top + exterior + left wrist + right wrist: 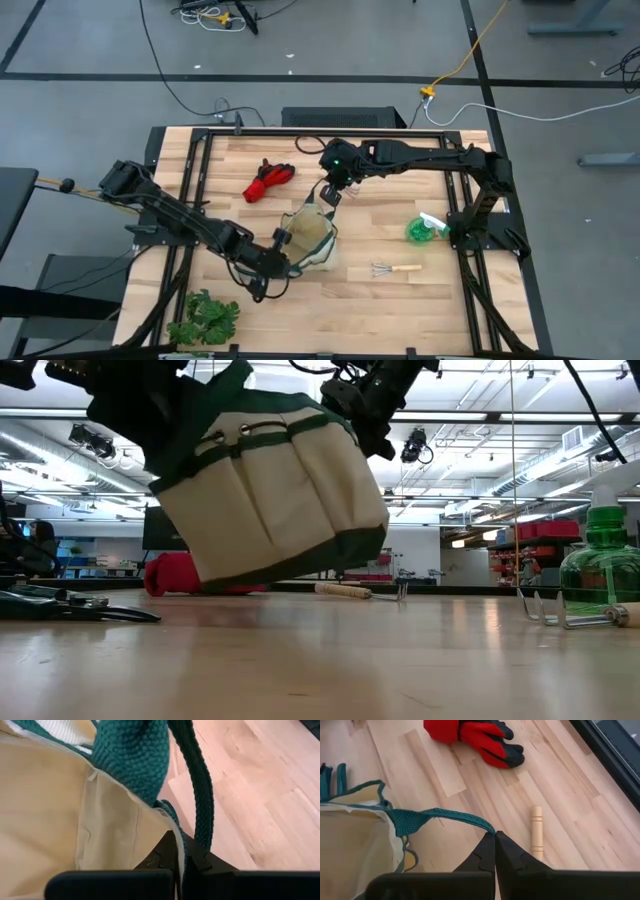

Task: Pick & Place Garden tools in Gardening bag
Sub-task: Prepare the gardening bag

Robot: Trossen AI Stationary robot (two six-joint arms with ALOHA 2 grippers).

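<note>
The bag (312,238) hangs mid-worktop (420,290), tilted, wholly off the surface. The left gripper (283,252) holds its left rim, the right gripper (330,196) its far strap. Gloves (268,180) lie behind and to the left. A rake (395,269) lies right of the bag, the spray bottle (424,229) farther right. A plant (205,318) sits at the near-left corner.
</note>
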